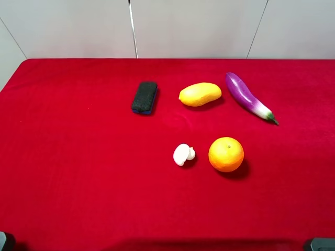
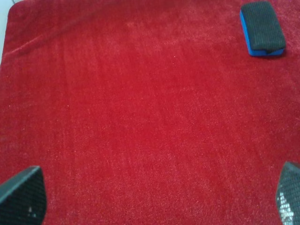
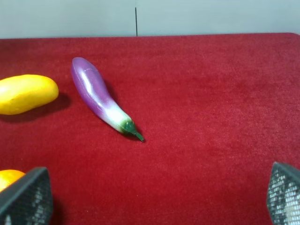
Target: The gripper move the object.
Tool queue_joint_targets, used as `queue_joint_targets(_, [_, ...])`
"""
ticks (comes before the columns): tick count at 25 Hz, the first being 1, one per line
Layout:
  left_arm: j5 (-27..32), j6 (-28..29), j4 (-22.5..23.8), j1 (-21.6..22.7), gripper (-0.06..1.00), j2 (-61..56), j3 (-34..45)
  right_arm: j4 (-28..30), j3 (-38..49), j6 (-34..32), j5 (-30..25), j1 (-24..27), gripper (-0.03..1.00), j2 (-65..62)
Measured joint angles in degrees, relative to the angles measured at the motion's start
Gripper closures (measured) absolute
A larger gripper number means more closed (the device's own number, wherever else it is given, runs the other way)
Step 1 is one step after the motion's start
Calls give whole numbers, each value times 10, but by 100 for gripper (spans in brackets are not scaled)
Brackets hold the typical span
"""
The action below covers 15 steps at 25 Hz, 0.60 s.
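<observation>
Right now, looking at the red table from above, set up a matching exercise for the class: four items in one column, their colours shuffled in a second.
Items:
1. eggplant
2. mango
3. mushroom
4. sponge block

Colours:
A. white
B. black over blue
C. purple fading to white
D. yellow

Pairs: 1-C, 2-D, 3-A, 4-B

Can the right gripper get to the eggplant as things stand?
Probably yes. The right gripper is open and back from the eggplant, with only bare red cloth between them. The mango lies beside it but apart, leaving the way free.
</observation>
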State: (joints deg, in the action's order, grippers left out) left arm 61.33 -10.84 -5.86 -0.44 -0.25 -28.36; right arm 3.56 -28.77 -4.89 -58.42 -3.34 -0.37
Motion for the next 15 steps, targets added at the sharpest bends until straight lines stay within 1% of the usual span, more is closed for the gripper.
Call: queue_joint_targets(15, [0, 0, 0, 0, -3, 0, 0, 0, 0, 0, 0, 0, 28, 0])
